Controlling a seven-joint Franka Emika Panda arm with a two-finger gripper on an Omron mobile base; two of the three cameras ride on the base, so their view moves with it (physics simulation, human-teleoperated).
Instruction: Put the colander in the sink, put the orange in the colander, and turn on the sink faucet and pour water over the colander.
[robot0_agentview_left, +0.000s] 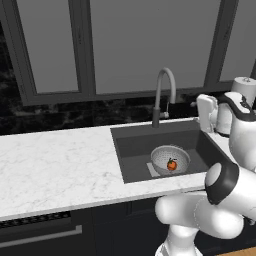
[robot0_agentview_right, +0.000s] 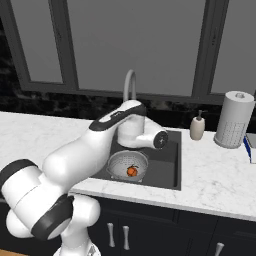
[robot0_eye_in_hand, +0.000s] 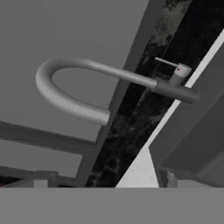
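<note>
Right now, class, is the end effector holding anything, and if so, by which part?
Nothing: the fingertips are visible, wide apart and empty. The hand view faces the faucet from close by, and the orange sits in the colander.

My arm (robot0_agentview_right: 75, 155) is glossy white, built of fat rounded segments like smooth tubes. Wide dark bands (robot0_agentview_left: 221, 184) ring my joints, and one dark strip runs along the top of my forearm. A round dark cap (robot0_agentview_right: 161, 140) closes the wrist end.
</note>
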